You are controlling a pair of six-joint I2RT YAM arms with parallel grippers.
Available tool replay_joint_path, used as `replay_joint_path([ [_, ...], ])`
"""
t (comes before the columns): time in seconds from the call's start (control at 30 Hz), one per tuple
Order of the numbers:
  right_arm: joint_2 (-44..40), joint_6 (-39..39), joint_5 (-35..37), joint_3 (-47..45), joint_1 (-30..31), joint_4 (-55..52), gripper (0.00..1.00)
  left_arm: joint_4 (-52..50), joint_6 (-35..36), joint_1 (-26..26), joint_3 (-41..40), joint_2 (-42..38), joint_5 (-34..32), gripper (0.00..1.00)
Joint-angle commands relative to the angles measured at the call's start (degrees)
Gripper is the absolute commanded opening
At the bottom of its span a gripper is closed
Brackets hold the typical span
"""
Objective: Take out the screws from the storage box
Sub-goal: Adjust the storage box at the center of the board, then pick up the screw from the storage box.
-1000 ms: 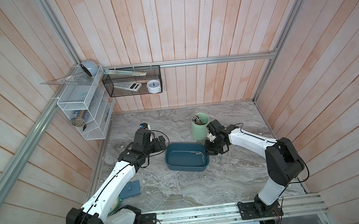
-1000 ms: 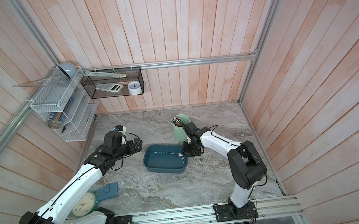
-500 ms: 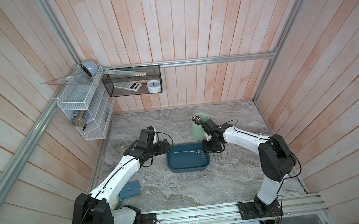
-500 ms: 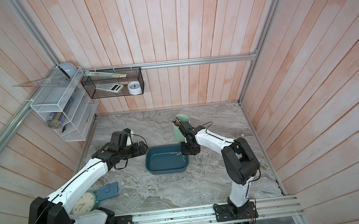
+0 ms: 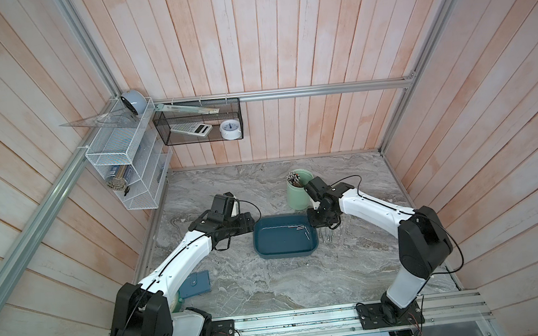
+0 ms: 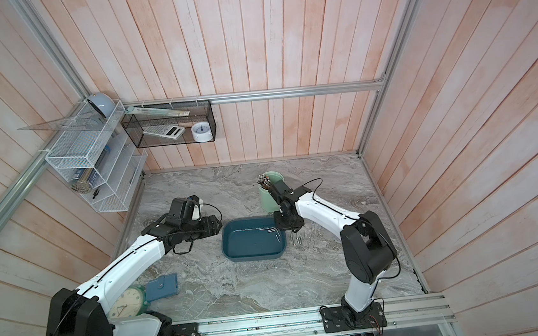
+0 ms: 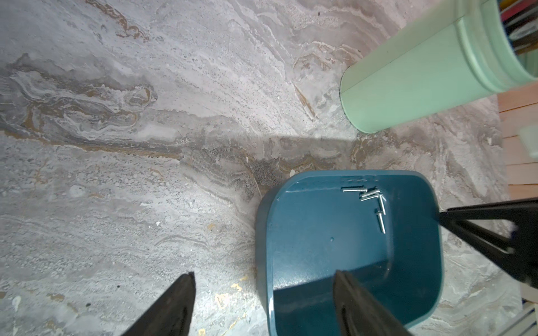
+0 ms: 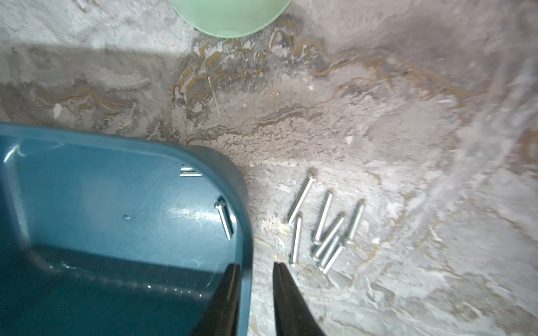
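In both top views, the left gripper (image 5: 253, 227) has been kept at the left wall of the shallow dark teal plastic storage box (image 5: 281, 246), the right gripper (image 5: 316, 227) kept at its right rim. A reach into the box by the right gripper for the next screw is judged imminent. Brownish sticks (image 5: 293, 176) are held in the tall pale green cup (image 5: 298, 196).

In the left wrist view, fingers (image 7: 358, 302) are spread wide astride the wall. About five thin silver screws (image 7: 380, 221) are left in the box's upper right corner.

In the right wrist view, fingers (image 8: 286, 296) are parted narrowly about the rim, unclamped. About seven screws (image 8: 323, 215) are laid outside on the grey marbled table (image 8: 378, 116).
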Motion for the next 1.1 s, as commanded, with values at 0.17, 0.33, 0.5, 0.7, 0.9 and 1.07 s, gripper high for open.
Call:
replay_joint_path([
  [0.17, -2.9, 0.2, 7.4, 7.6, 5.8, -8.9, 0.27, 1.0, -0.1, -0.5, 1.0, 0.2, 1.8, 0.74],
  [0.33, 2.7, 1.1, 10.3, 11.9, 11.4, -10.9, 0.25, 0.8, -0.6, -0.6, 1.3, 0.9, 3.1, 0.72],
  [0.5, 6.7, 4.1, 8.1, 10.8, 11.9, -7.7, 0.25, 2.6, -1.7, -0.6, 0.1, 0.8, 4.1, 0.73],
  [0.7, 11.7, 6.7, 7.3, 10.5, 11.9, -7.8, 0.24, 1.0, -1.0, -0.6, 0.9, 1.2, 1.5, 0.73],
  [0.9, 14.1, 8.5, 7.5, 8.5, 11.9, -5.6, 0.23, 0.7, -1.3, -0.6, 1.2, 2.4, 2.2, 0.73],
  [1.07, 17.3, 9.4, 6.5, 8.5, 11.9, -4.6, 0.23, 0.6, -1.4, -0.6, 1.3, 3.1, 3.1, 0.73],
])
